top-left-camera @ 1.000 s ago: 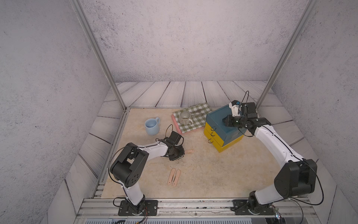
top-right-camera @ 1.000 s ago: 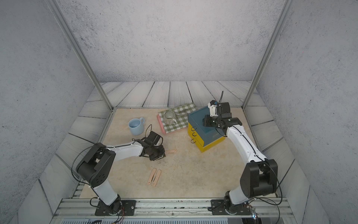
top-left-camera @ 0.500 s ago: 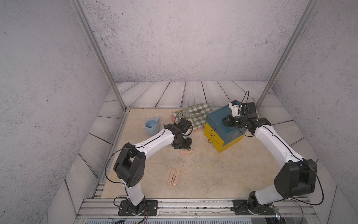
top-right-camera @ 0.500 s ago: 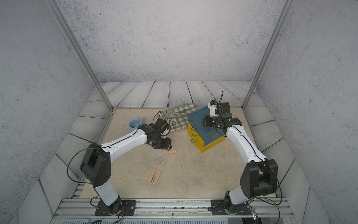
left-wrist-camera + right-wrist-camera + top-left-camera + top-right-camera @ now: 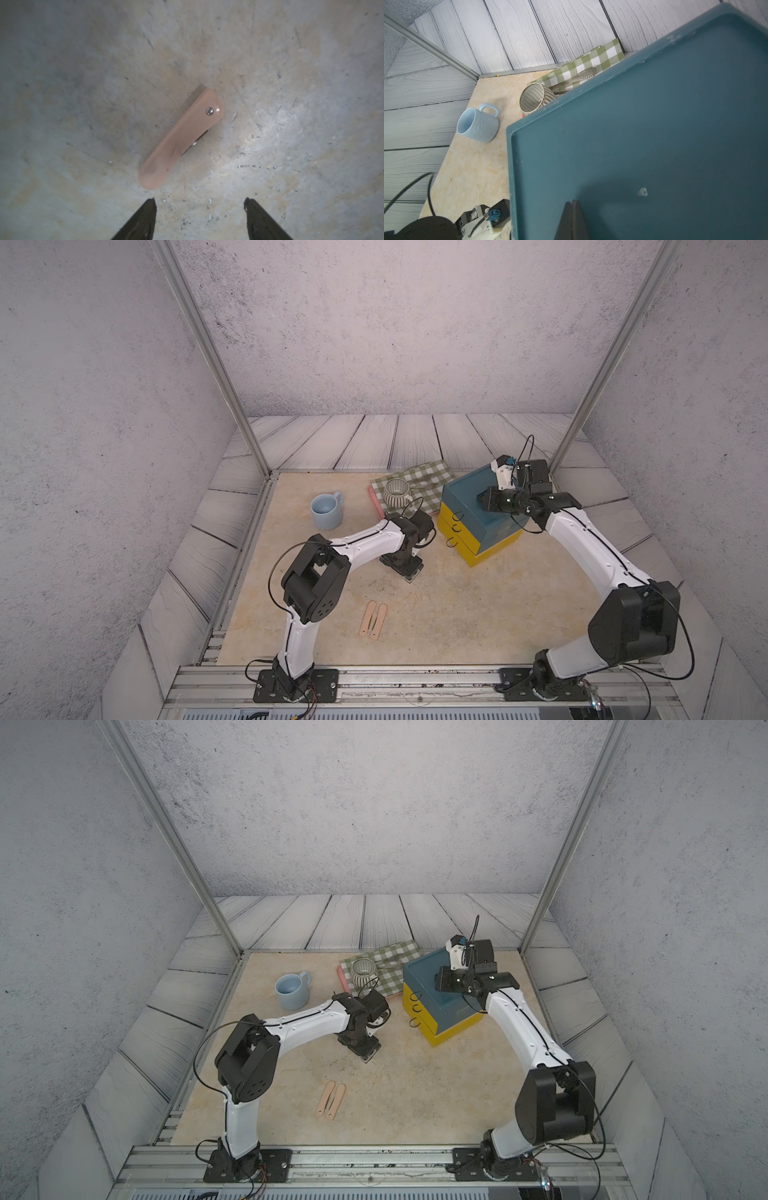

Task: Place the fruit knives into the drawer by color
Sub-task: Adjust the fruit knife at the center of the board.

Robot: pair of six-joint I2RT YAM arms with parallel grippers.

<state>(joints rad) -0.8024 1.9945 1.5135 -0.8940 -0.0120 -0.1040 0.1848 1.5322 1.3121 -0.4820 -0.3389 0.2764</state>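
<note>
Peach-pink folded fruit knife (image 5: pixel 180 139) with a silver rivet lies flat on the beige stone-look tabletop (image 5: pixel 83 104), left of the teal-topped three-drawer chest (image 5: pixel 461 493), just below my left claw (image 5: pixel 200 200), whose jaws stand wide apart and hold nothing. Two more peach-pink knives (image 5: pixel 372 620) lie side by side nearer. My right claw (image 5: pixel 572 202) is pressed closed, empty, above the chest's top.
</note>
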